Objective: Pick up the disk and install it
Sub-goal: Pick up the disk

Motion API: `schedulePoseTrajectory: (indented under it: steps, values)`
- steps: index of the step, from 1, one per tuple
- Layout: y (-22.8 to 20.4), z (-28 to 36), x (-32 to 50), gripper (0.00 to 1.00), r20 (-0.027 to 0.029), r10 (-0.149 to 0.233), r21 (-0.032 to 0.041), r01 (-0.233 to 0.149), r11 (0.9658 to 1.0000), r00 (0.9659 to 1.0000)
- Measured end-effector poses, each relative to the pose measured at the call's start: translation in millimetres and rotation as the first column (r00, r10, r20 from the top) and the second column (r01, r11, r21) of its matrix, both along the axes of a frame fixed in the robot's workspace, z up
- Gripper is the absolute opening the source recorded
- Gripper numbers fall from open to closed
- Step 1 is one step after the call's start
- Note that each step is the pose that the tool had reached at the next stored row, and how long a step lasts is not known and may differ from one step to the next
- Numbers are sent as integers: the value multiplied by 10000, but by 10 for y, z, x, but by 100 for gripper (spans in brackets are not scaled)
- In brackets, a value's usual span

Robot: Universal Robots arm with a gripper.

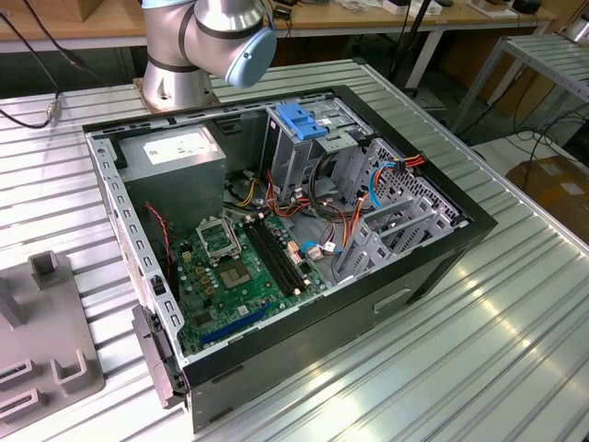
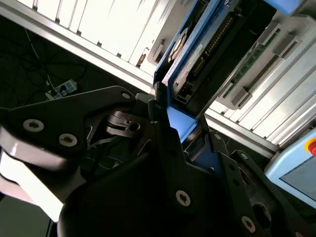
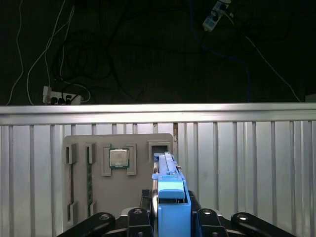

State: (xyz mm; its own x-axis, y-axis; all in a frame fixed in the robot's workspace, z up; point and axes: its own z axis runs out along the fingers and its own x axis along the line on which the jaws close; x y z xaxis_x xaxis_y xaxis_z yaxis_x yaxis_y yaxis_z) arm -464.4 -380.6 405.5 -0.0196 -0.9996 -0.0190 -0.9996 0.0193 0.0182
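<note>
In the first wrist view the disk (image 3: 167, 170) stands edge-on, a thin dark drive in a blue plastic frame. My gripper (image 3: 170, 210) is shut on its blue end, one black finger on each side. The disk's far end lies over a slot of the grey fixture plate (image 3: 143, 197); I cannot tell whether it still sits in the slot. In the second wrist view the disk (image 2: 190, 61) rises from between the black fingers (image 2: 163, 143) of the gripper (image 2: 174, 123), and its label side and connector edge show.
The open computer case (image 1: 433, 249) lies on the ribbed metal table (image 1: 515, 341), with the motherboard (image 1: 235, 267) and a drive cage holding a bare blue bracket (image 1: 299, 120). A grey fixture (image 1: 46, 350) sits at the exterior view's left. The fixture plate carries a processor (image 3: 118, 158).
</note>
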Motion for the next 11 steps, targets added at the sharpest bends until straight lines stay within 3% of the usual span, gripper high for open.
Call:
schedulePoseTrajectory:
  steps: [11]
  values:
    - [1,127,0,37,0,0,-3,0,10000,10000]
